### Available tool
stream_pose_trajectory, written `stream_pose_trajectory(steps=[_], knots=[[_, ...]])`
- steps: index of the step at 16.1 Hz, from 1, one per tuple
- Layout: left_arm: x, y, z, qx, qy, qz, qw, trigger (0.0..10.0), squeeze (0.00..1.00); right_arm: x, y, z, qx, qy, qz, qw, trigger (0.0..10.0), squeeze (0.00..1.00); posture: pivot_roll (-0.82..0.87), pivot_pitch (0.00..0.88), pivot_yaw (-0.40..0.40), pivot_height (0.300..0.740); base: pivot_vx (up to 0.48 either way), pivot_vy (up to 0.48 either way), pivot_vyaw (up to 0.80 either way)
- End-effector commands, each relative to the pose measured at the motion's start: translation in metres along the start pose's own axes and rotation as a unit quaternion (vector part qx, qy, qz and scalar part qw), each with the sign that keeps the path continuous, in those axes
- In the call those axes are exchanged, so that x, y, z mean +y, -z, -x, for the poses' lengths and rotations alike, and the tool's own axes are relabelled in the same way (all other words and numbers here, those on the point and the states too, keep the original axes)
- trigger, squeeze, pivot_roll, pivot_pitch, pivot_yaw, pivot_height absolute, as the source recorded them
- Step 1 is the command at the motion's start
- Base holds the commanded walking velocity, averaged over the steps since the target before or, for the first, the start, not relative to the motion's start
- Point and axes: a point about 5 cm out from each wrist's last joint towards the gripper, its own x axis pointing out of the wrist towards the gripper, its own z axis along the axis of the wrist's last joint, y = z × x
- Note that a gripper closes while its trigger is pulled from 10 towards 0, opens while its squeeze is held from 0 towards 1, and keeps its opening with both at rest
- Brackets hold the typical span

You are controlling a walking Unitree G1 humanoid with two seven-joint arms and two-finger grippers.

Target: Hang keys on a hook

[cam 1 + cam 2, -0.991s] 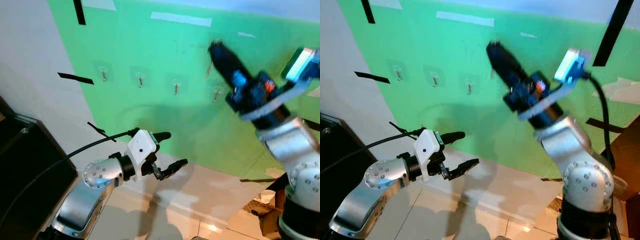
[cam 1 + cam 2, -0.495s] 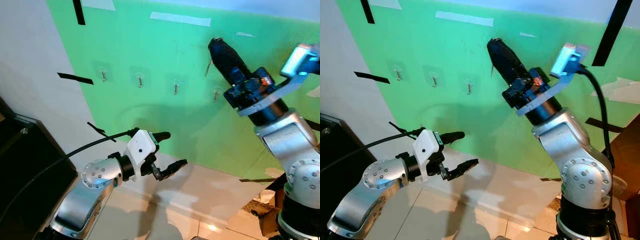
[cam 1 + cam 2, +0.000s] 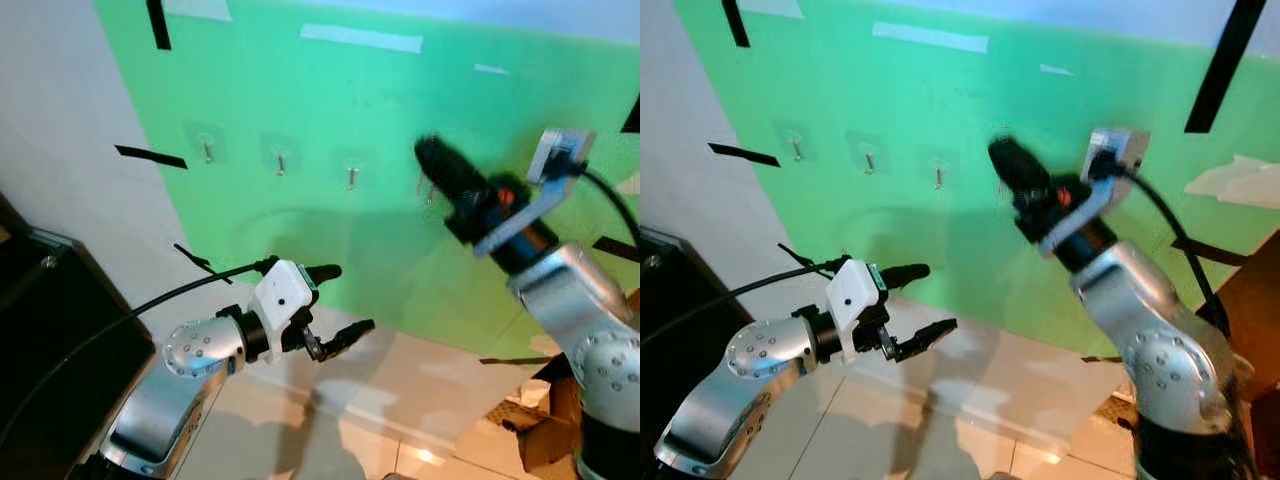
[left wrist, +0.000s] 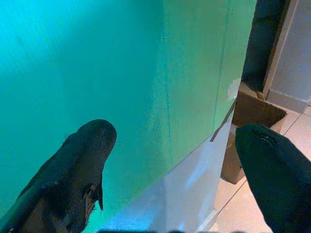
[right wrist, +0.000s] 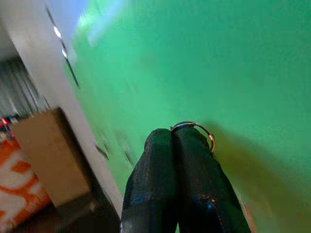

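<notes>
While gripping a key ring (image 5: 194, 127), right gripper (image 3: 432, 160) nears hooks (image 3: 351, 176) — blurred.

Two silver metal arms end in black two-fingered parts. The left end effector (image 3: 338, 300) sits behind a white plastic block (image 3: 281, 296), a round silver joint studded with small screws (image 3: 197, 349) and a black cable (image 3: 110, 325). The right end effector (image 3: 432, 157) carries red and blue fittings.
</notes>
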Motion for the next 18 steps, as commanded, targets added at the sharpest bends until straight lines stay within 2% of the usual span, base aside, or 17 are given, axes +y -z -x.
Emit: stream_pose_trajectory(steps=[1,3,6,12,15,18], knots=[[-0.002,-0.002,0.0,0.001,0.009,-0.006,1.0,10.0,0.32,-0.002,0.007,0.003,0.031,0.013,0.014,0.999,10.0,0.0,-0.08,0.0,0.0,0.74,0.0,0.0,0.0],[-0.002,-0.002,-0.001,0.002,0.01,-0.007,1.0,10.0,0.32,-0.011,0.013,0.005,0.042,0.045,0.014,0.998,10.0,0.0,-0.08,0.0,0.0,0.74,0.0,0.0,0.0],[-0.002,-0.002,-0.001,0.002,0.01,-0.007,1.0,10.0,0.32,-0.015,0.014,0.004,0.039,0.061,0.013,0.997,10.0,0.0,-0.08,0.0,-0.001,0.74,0.0,0.0,0.0],[-0.001,-0.002,-0.001,0.002,0.008,-0.009,1.0,10.0,0.32,-0.015,0.0,0.001,-0.014,0.067,-0.008,0.998,10.0,0.0,-0.07,0.0,-0.001,0.74,0.0,0.0,0.0],[-0.002,-0.002,0.0,0.003,0.008,-0.008,1.0,10.0,0.32,-0.025,0.006,0.006,0.019,0.097,0.003,0.995,10.0,0.0,-0.07,0.0,-0.001,0.74,0.0,0.0,0.0],[-0.002,-0.002,-0.001,0.003,0.009,-0.008,1.0,10.0,0.32,-0.026,0.002,0.009,0.012,0.095,-0.006,0.995,10.0,0.0,-0.07,0.0,-0.001,0.74,0.0,0.0,0.0]])
